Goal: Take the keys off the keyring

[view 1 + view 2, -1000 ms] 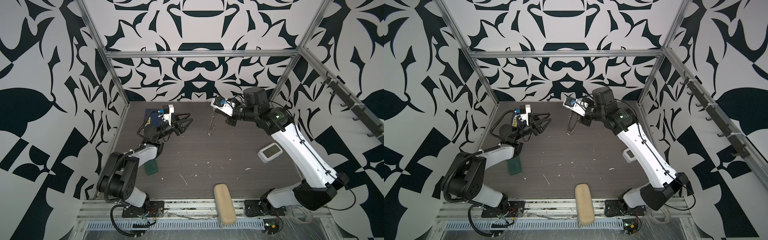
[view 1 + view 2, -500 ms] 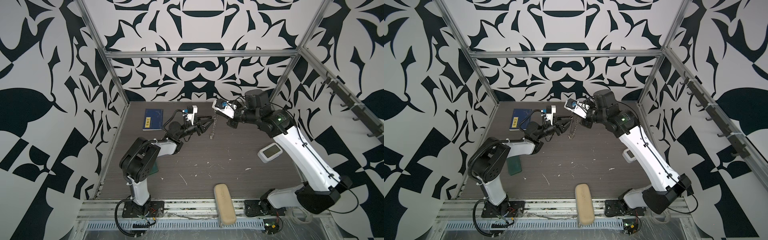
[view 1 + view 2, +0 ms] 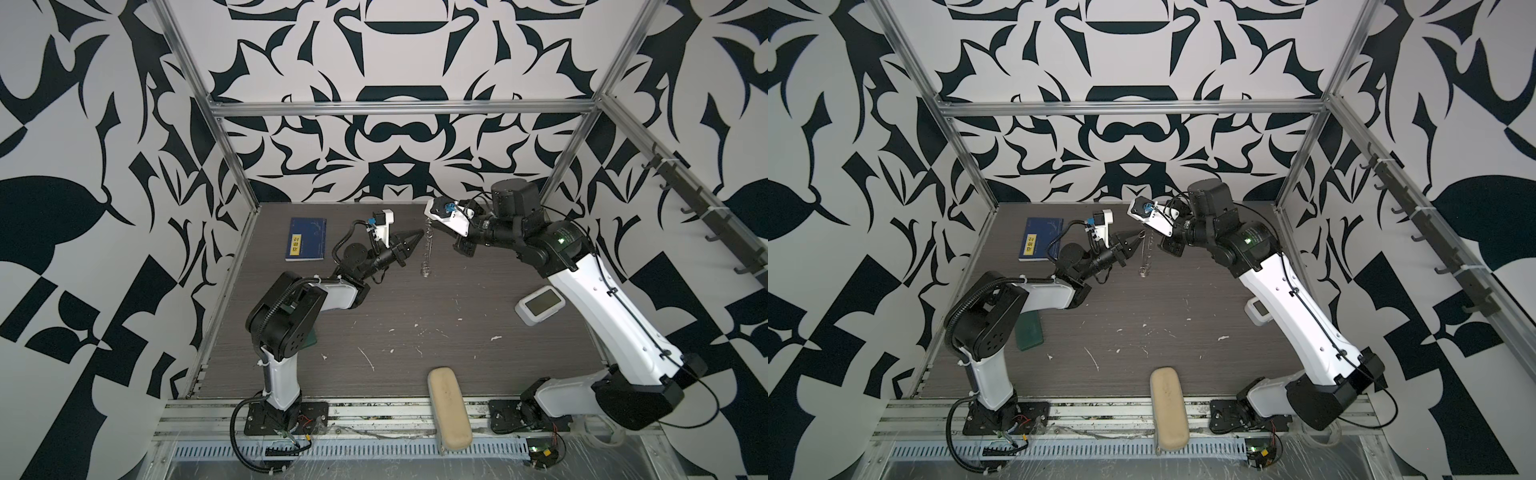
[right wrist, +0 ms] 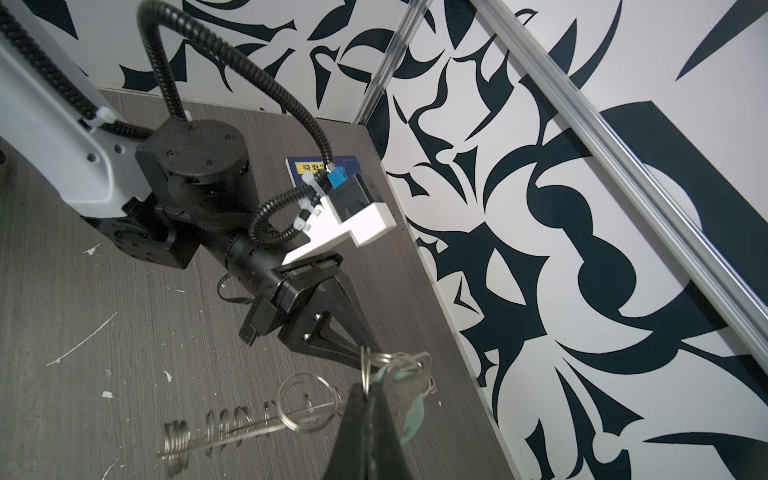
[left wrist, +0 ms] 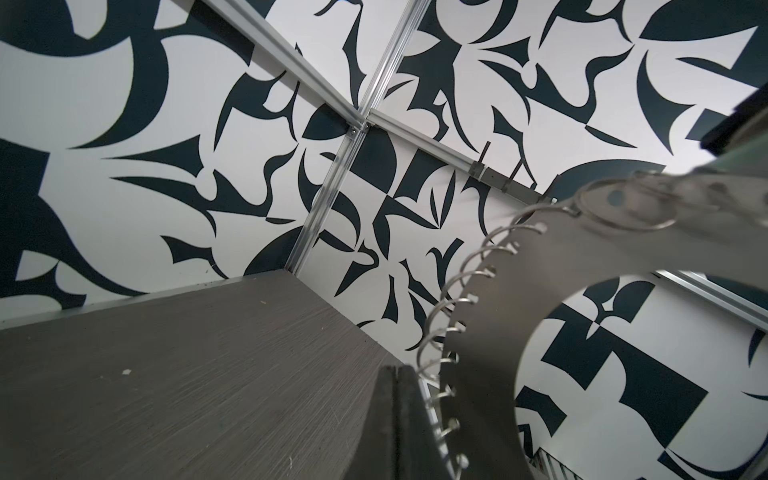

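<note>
On the table (image 3: 415, 299) the booklet (image 3: 306, 240) lies at upper left of the frame, the keyring (image 3: 427, 253) hangs at upper centre, the timer (image 3: 540, 305) is at right, and the case (image 3: 449, 409) at lower centre (over the front edge).

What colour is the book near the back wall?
Dark blue book with a yellow label; clearest in a top view.

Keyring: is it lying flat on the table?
No, the keyring dangles from the shut right end effector, which clamps its top end.
</note>
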Robot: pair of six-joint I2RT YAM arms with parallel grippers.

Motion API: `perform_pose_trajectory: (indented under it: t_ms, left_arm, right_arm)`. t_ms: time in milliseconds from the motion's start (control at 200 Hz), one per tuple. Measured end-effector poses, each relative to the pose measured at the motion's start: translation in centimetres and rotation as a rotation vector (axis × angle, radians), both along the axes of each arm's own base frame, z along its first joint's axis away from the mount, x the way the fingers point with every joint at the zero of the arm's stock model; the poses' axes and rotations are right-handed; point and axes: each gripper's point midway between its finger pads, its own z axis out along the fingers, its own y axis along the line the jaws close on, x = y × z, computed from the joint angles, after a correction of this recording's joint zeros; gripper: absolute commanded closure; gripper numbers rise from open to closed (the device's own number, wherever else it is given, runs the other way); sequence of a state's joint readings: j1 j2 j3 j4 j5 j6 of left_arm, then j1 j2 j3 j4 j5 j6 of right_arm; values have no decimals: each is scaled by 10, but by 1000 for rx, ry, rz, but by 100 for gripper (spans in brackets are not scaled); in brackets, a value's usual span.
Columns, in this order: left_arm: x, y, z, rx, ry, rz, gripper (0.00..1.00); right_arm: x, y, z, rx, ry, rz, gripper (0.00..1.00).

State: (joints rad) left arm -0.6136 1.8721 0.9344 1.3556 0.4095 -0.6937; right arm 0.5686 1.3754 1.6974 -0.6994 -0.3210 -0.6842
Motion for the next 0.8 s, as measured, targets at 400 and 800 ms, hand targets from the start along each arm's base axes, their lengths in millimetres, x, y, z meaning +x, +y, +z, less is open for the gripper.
perform_pose_trajectory:
  t_ms: [400,800]
  left_arm:
    - [-2,-35,13,-49,68,-52,100]
    - [-3,-45,14,-160,172,-55,100]
  right_arm:
    - [14,22,-20,-20,31,26,100]
    - [56,32,-51,-58,64,-71,100]
